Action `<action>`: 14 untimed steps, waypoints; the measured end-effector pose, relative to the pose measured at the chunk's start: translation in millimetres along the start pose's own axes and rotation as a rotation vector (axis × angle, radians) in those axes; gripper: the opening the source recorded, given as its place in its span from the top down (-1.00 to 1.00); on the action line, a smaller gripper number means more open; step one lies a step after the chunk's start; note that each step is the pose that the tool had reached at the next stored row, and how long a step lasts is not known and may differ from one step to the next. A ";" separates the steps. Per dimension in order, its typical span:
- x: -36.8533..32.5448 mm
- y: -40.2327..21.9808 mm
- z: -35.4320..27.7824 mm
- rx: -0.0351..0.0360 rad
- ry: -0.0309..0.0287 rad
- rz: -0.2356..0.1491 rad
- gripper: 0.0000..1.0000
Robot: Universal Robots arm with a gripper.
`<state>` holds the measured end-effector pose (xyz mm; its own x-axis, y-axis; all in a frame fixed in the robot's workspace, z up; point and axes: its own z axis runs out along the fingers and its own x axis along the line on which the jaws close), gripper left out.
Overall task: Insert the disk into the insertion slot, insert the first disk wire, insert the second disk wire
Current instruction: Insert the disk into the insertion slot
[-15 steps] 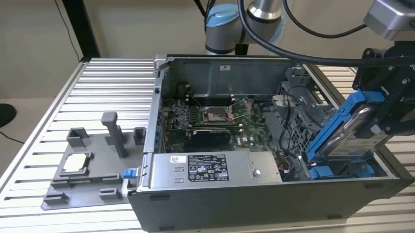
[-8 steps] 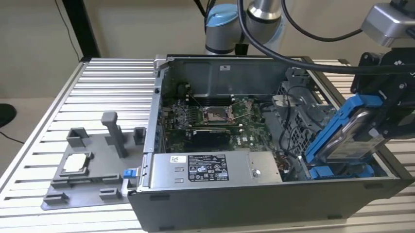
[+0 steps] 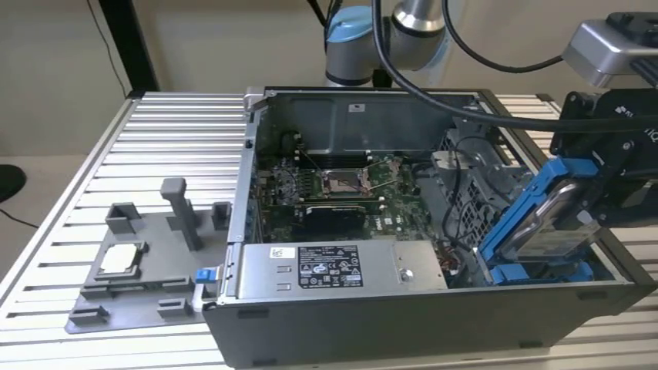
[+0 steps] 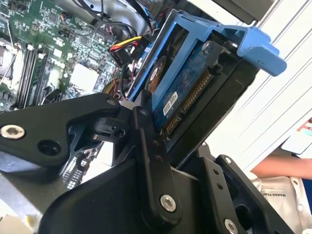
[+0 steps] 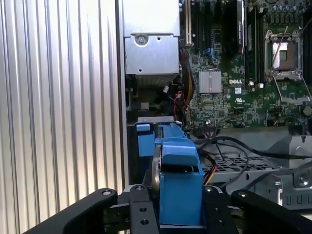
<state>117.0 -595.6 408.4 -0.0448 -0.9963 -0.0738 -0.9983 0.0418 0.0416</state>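
Clamping the disk [image 5: 179, 185] by the flanks of its blue carrier, the pincer [image 5: 178, 212] is closed on it, its black fingers [image 5: 141, 214] pressing in from both sides in the first wrist view. The disk hangs nearly upright, its lower end dipping toward the insertion slot [image 3: 535, 274], whose blue rails sit inside the open computer case [image 3: 411, 324] near the desk [image 3: 175, 146] edge on the exterior view's right. I judge the first step only partly done: the disk is over the slot, but not yet lying flat between the rails. In the second wrist view its connector edge [image 4: 190, 97] shows bare, and a bundle of coloured wires [image 4: 124, 46] lies loose beside it over the motherboard [image 4: 53, 53], so neither wire step looks started. The arm [image 3: 411, 23] rises beyond the case at the desk's far edge and reaches over to the exterior view's right, with the pincer pointing almost straight down as it holds the disk.
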 end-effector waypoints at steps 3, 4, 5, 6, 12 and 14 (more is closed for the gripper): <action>0.3 0.2 3.5 0.0000 0.0000 0.000 1.00; 0.4 0.2 4.9 0.0000 -0.0001 0.000 1.00; 0.5 0.2 6.5 0.0000 -0.0002 0.000 1.00; 0.6 0.3 8.3 0.0000 -0.0001 0.000 1.00; 1.0 0.3 12.3 -0.0012 0.0018 0.000 1.00; 1.0 0.4 12.4 -0.0013 0.0018 0.000 1.00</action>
<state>116.0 -595.7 396.0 -0.0449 -0.9964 -0.0720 -0.9982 0.0419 0.0429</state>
